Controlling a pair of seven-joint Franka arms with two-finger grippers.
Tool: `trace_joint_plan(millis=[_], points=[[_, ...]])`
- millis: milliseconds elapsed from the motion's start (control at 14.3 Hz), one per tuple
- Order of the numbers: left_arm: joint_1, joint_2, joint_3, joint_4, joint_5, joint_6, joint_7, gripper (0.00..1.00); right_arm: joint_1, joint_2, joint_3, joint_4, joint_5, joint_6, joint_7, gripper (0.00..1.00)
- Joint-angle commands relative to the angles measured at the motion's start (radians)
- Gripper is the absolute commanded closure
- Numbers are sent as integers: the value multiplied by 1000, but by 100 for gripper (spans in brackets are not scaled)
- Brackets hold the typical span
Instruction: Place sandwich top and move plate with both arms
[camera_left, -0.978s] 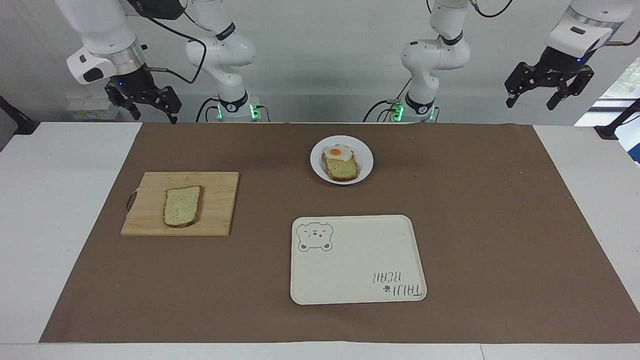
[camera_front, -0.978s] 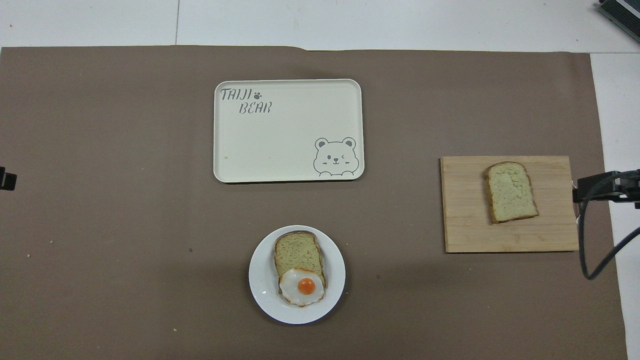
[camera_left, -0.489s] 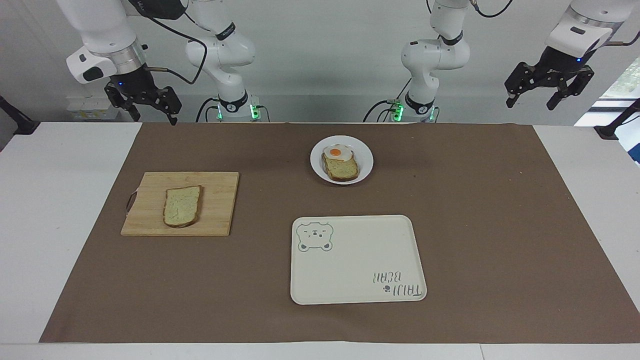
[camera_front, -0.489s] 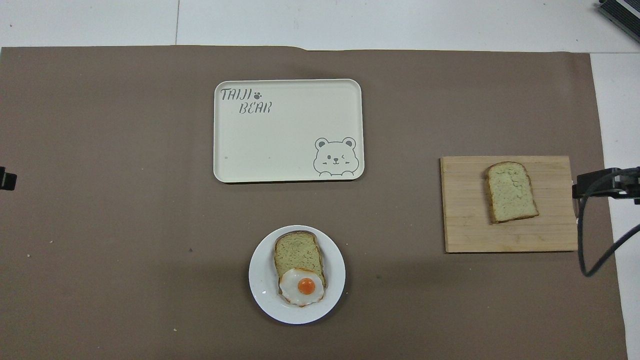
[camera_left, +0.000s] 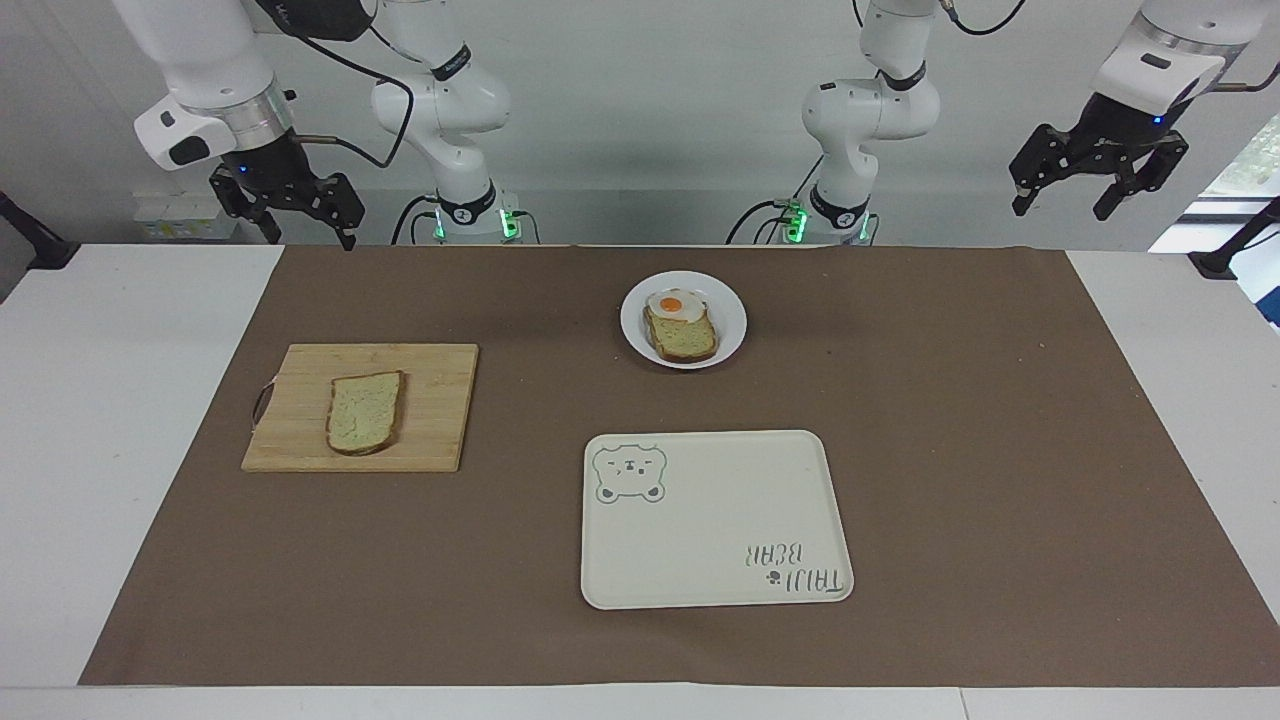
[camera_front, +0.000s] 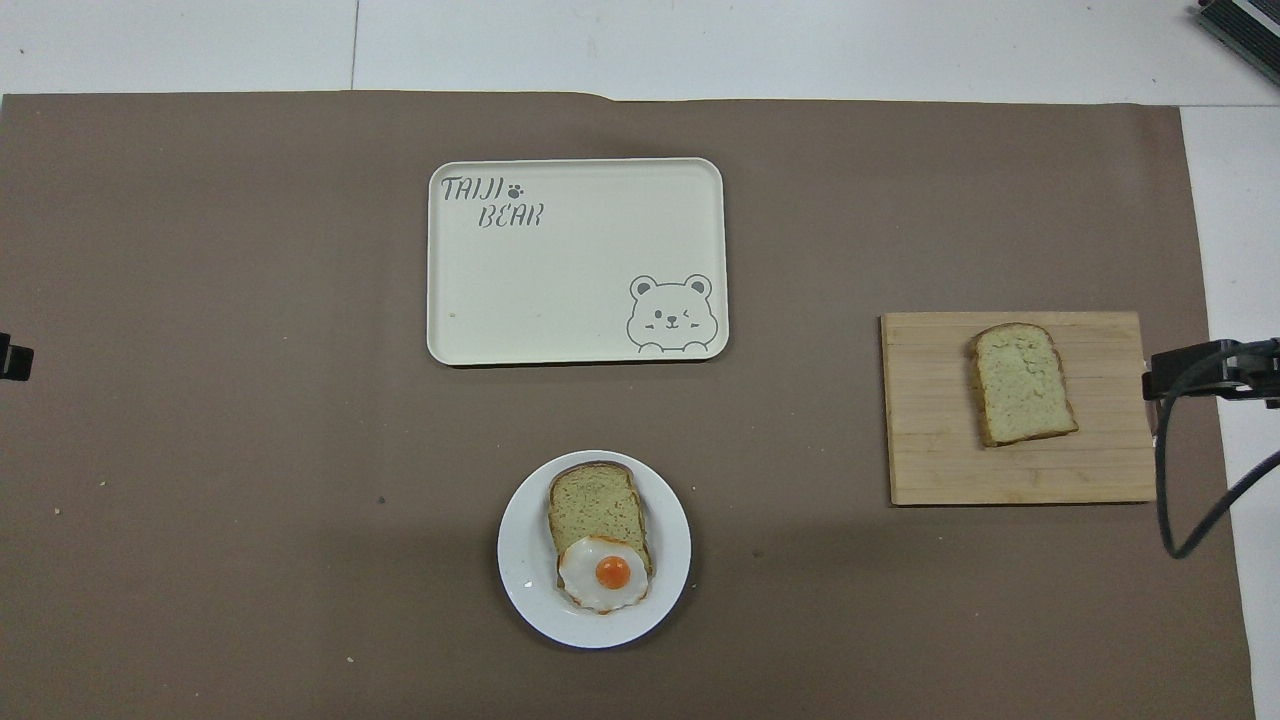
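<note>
On the brown-covered worktop (camera_left: 1000, 420), nothing is begun: the plain green-speckled sandwich top (camera_left: 364, 411) lies on the wooden cutting board (camera_left: 440, 400), the small white plate (camera_left: 730, 320) nearer the robots, so next the right pincer (camera_left: 290, 205), wide open and empty like the left pincer (camera_left: 1095, 180), should descend onto that slice.

Bright even overhead light — soft shadows, sharp focus.

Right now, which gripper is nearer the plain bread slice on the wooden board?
Right. The right gripper hangs at the plain bread slice's end of the table; the left gripper hangs at the other end.
</note>
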Motion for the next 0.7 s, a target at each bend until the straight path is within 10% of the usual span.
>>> trace_joint_plan(millis=[0,628], points=[[11,-22,-4,-26,-14,1,11,0,-6,-22,0,-32,21,24,-36,0],[13,-21,-4,-26,-14,1,11,0,-7,-31,0,-49,21,29,-61,0]])
